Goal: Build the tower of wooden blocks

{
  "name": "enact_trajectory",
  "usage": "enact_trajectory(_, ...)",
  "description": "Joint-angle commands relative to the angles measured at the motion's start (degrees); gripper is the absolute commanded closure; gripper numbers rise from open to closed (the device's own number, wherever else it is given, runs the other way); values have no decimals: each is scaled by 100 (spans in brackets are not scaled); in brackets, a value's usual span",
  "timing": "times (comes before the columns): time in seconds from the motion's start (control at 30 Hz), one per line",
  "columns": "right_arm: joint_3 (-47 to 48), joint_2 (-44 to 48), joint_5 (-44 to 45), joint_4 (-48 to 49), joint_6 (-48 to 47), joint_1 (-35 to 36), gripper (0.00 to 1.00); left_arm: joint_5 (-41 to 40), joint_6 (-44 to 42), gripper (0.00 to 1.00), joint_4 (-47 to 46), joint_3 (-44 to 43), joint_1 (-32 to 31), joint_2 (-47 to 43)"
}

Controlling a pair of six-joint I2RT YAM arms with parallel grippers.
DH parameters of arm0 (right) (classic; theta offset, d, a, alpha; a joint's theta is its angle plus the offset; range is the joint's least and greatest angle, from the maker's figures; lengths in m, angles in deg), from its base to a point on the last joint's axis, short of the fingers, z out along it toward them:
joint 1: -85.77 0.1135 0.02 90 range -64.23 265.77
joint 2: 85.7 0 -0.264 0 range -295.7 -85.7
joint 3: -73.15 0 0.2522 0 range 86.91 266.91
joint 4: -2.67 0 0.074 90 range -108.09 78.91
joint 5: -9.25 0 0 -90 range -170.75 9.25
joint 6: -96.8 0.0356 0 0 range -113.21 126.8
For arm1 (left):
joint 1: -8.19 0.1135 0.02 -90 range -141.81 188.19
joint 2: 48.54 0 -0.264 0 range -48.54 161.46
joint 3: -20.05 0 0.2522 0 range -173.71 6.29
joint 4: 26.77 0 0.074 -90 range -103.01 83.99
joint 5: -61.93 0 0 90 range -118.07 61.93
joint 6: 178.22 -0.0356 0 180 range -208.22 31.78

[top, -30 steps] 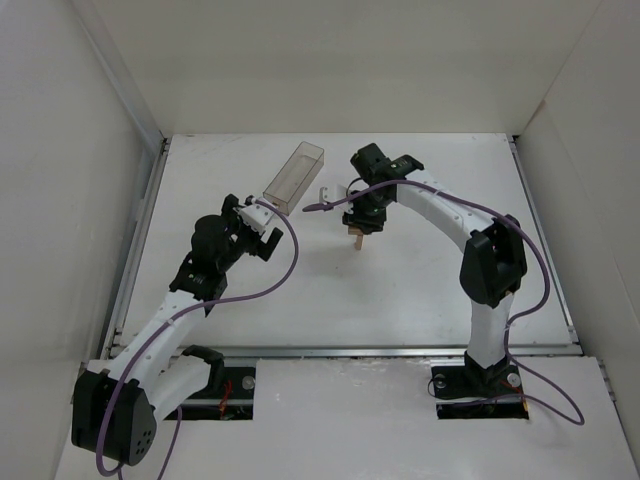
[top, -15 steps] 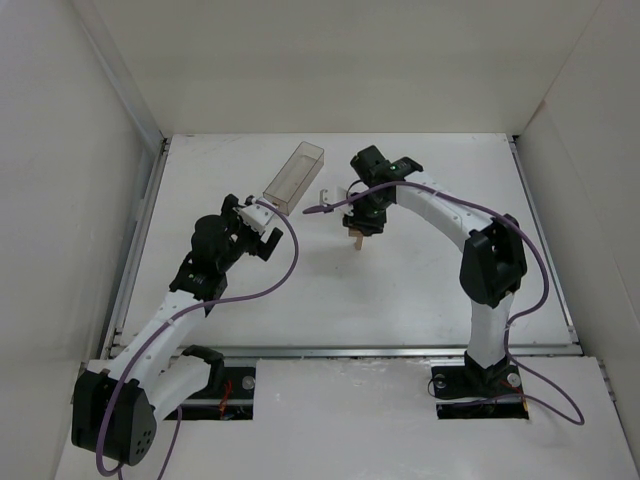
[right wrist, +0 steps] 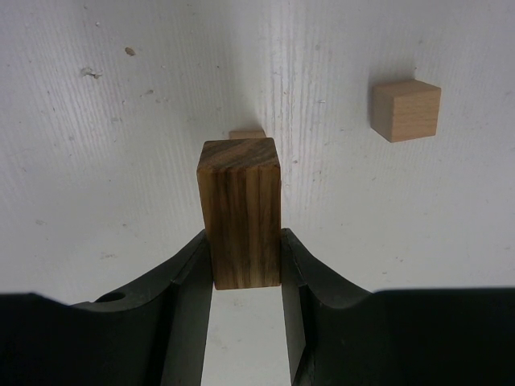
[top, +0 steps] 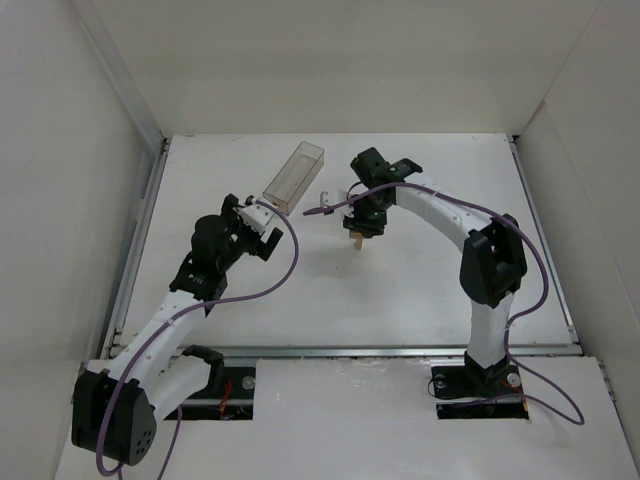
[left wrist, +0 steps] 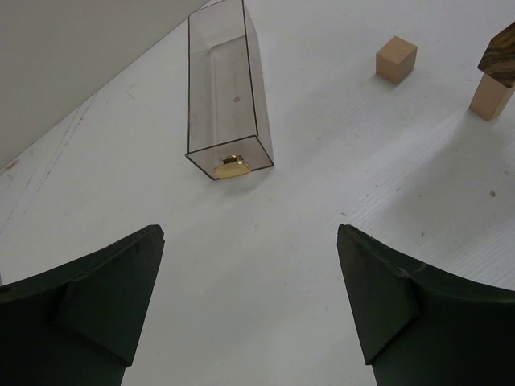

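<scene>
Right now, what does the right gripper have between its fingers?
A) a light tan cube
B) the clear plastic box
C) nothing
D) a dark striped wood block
D: in the right wrist view the right gripper is shut on the dark striped wood block, while the light tan cube sits loose on the table and the clear box lies apart.

Flat-lying dark striped block [right wrist: 240, 213] over tan block [right wrist: 247, 134]; tan cube [right wrist: 405, 108] apart.
</scene>
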Motion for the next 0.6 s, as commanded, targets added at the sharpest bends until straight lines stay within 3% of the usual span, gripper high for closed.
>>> enact_trajectory(0.0, -15, 104, -81, 188, -75, 51, 100, -7, -25, 14, -213, -16, 22, -74)
enact_trajectory(0.57, 38, 104, -19, 241, -75, 104, 100, 98, 27, 14, -213, -16, 22, -74)
